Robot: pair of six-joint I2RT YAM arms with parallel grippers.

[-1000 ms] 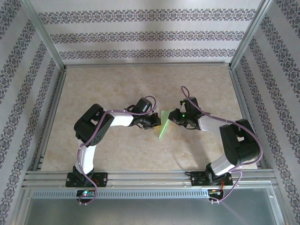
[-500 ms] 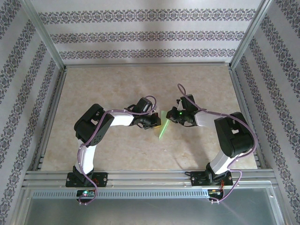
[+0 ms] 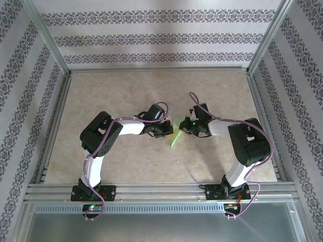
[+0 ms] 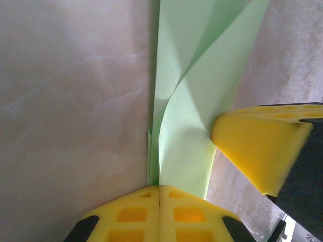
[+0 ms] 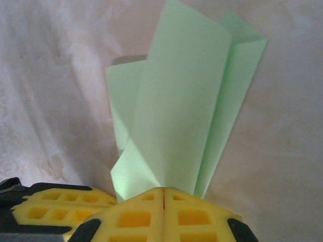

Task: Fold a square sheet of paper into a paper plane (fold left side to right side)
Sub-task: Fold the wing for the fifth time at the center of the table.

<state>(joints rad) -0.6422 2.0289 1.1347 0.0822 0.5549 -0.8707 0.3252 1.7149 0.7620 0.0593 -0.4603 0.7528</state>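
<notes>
**Left gripper** (image 4: 160,190): jaws fully closed. Yellow pads with square recesses meet at the bottom centre of the left wrist view, pinching the lower end of the paper plane (image 4: 184,126).

**Right gripper** (image 5: 164,192): jaws likewise closed. The pads meet at the bottom centre of the right wrist view, clamped on the same paper.

**Paper plane:** thin, matte, light green paper in overlapping layers with sharp creases, forming a slim pointed shape. It sits at the centre of the top view, between the two grippers.

**Table** (image 3: 126,91): smooth beige surface with marbled mottling.
</notes>
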